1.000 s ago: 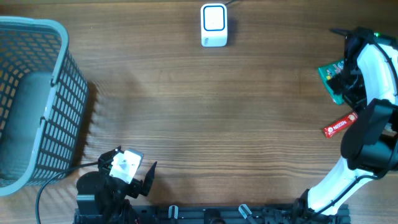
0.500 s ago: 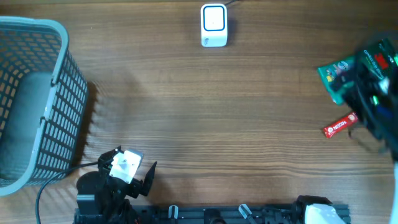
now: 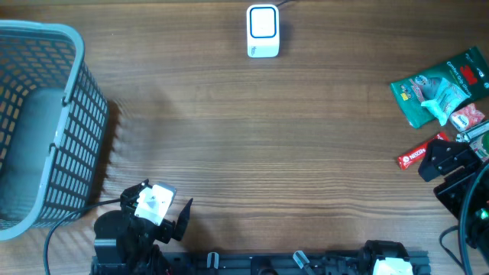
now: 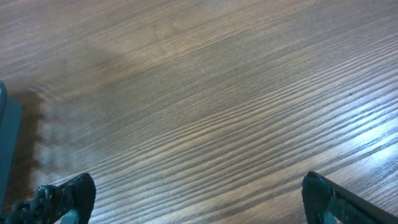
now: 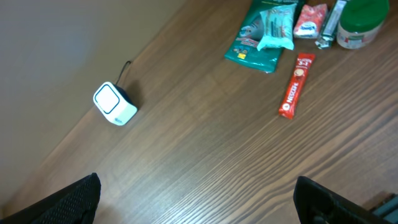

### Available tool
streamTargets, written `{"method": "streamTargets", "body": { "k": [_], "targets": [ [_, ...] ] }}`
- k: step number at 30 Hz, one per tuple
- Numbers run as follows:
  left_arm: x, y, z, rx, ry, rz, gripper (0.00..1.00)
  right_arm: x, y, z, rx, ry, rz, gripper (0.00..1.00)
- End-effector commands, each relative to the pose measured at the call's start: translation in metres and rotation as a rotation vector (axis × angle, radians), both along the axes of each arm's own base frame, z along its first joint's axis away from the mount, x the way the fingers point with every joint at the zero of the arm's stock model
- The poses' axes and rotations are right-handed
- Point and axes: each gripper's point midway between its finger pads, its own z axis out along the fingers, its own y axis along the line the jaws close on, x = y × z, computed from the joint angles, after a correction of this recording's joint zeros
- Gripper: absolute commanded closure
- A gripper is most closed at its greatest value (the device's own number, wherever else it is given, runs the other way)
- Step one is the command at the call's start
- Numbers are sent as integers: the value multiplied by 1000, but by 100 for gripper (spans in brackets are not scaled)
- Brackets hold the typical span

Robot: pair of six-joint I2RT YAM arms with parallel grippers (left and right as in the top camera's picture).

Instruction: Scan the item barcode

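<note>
The items lie in a pile at the table's right edge: a green packet [image 3: 429, 90] [image 5: 263, 31], a red Nescafe stick [image 3: 416, 156] [image 5: 295, 93], a small red-and-white sachet [image 5: 309, 18] and a green-lidded jar [image 5: 359, 20]. The white barcode scanner [image 3: 263, 30] [image 5: 114, 104] stands at the far middle. My right gripper [image 3: 449, 166] [image 5: 199, 205] hangs open just right of the red stick, above bare wood, holding nothing. My left gripper [image 3: 160, 205] [image 4: 196, 202] is open and empty at the near left, over bare table.
A grey mesh basket [image 3: 46, 122] fills the left side; its edge [image 4: 6, 143] shows in the left wrist view. The scanner's cable [image 5: 126, 67] runs off the far edge. Wooden table [image 3: 267, 145] lies between basket and items.
My right arm has swung back from over the item pile toward the near right corner, uncovering the packet and sachets. The left arm has stayed still.
</note>
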Motion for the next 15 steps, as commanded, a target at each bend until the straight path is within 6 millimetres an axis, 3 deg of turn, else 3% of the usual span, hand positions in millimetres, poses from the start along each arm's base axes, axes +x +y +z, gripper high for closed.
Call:
{"method": "streamTargets", "body": {
  "k": [1,4,8,12,15],
  "targets": [
    [0,-2,-1,-5,2,-10,0,9,9,16,-96,-69,140,0],
    [0,-2,-1,-5,2,-10,0,11,13,31,-218,-138,248,0],
    [0,-2,-1,-5,2,-10,0,-3,25,48,-356,-238,389,0],
    [0,-2,-1,-5,2,-10,0,-26,51,78,-492,-443,557,0],
    [0,-2,-1,-5,2,-10,0,-36,70,111,-645,-696,643,0]
  ]
}}
